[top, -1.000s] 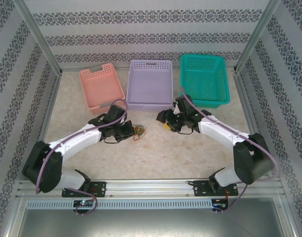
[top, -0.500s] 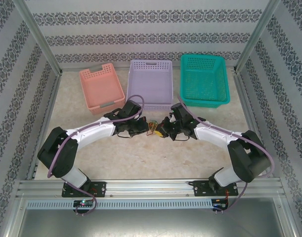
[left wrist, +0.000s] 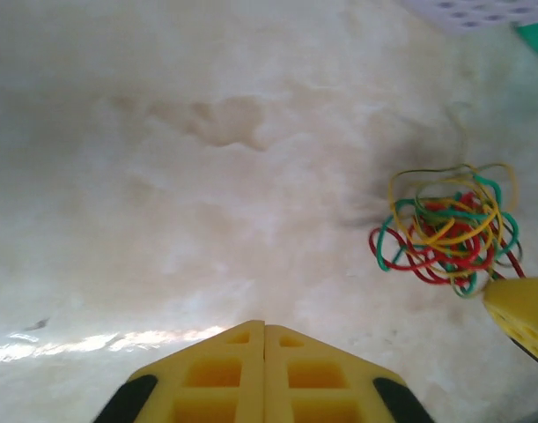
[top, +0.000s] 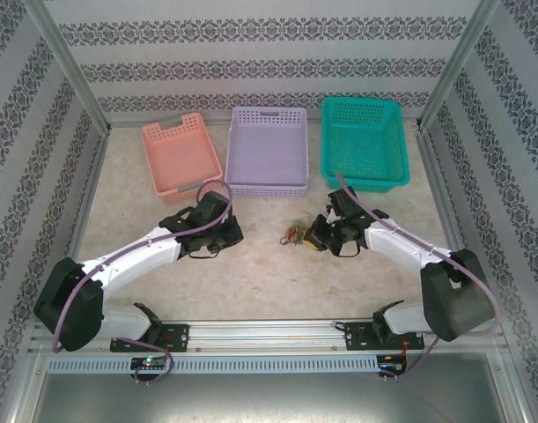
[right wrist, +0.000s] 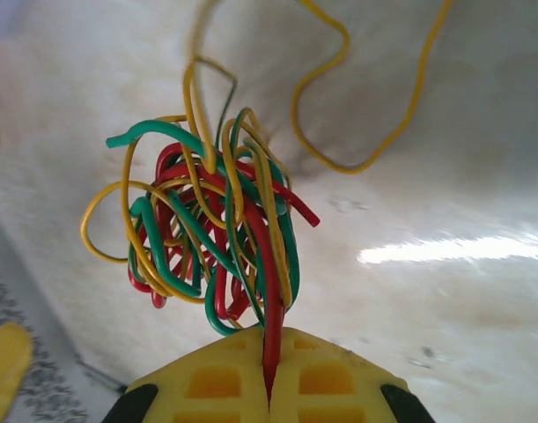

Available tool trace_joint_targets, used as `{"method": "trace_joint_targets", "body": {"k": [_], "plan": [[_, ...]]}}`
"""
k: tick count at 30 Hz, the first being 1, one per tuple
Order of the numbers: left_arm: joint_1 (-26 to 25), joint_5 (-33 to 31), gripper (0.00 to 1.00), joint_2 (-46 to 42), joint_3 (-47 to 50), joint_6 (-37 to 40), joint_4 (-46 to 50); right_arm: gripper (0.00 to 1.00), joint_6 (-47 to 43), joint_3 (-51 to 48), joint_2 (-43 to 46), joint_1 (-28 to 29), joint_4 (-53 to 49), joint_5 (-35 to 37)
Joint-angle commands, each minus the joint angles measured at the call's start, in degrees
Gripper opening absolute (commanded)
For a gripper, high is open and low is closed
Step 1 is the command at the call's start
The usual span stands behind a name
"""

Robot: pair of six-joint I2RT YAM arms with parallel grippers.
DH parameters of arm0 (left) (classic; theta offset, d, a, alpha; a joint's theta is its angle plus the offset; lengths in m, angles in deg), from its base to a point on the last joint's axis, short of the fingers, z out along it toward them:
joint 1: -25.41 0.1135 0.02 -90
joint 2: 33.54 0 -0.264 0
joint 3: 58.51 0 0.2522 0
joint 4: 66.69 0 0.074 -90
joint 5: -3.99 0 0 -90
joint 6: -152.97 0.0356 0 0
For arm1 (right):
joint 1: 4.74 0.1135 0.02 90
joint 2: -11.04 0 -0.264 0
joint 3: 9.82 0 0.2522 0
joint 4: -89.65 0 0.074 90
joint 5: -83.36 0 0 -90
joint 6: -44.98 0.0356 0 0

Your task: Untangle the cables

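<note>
Though tiny overhead, cables [right wrist: 211, 238] plainly in right gripper [right wrist: 269, 374] pinch.

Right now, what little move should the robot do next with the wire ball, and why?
Probably the left gripper should open and reach toward the cables. It is shut on nothing and sits apart from the bundle, while the right gripper pinches one red cable of the tangle. A second grip on another strand could start pulling them apart.
</note>
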Motion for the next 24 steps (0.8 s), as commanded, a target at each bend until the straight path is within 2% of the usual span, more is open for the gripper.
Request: {"method": "trace_joint_targets", "body": {"k": [1,2,3,6,9,13,18,24], "plan": [[0.22,0.33,0.38,-0.43,-0.19,-2.39,-0.38,0.00,-5.00,2.60,-1.10,2.84,-2.82,2.60],[0.16,1.26,0.45,-0.14,-1.02,-2.92,-0.45,0.00,-5.97,3.55,-1.42,3.84,-3.42,3.17],[0.14,2.29,0.48,0.24,-2.18,-4.13,-0.39,0.00,-7.03,4.30,-1.56,4.74,-3.88,3.75],[-1.26,5.19,0.52,2.19,-5.77,-8.74,-1.86,0.00,-9.72,5.62,-1.68,6.84,-4.04,4.49],[-3.52,5.19,0.55,6.19,-11.14,-10.51,0.39,0.00,-10.74,6.13,-1.87,8.27,-3.36,3.71],[-5.24,6.49,0.53,12.20,-14.41,-12.25,-0.68,0.00,-10.65,6.07,-2.05,9.38,-1.58,1.44],[-7.40,7.40,0.51,19.87,-19.98,-9.12,4.67,0.00,-10.41,6.34,-0.95,9.87,-1.19,0.45],[-8.94,5.98,0.52,25.48,-23.51,-8.14,6.38,0.00,-10.01,5.40,0.86,10.49,-0.36,-1.16]]}}
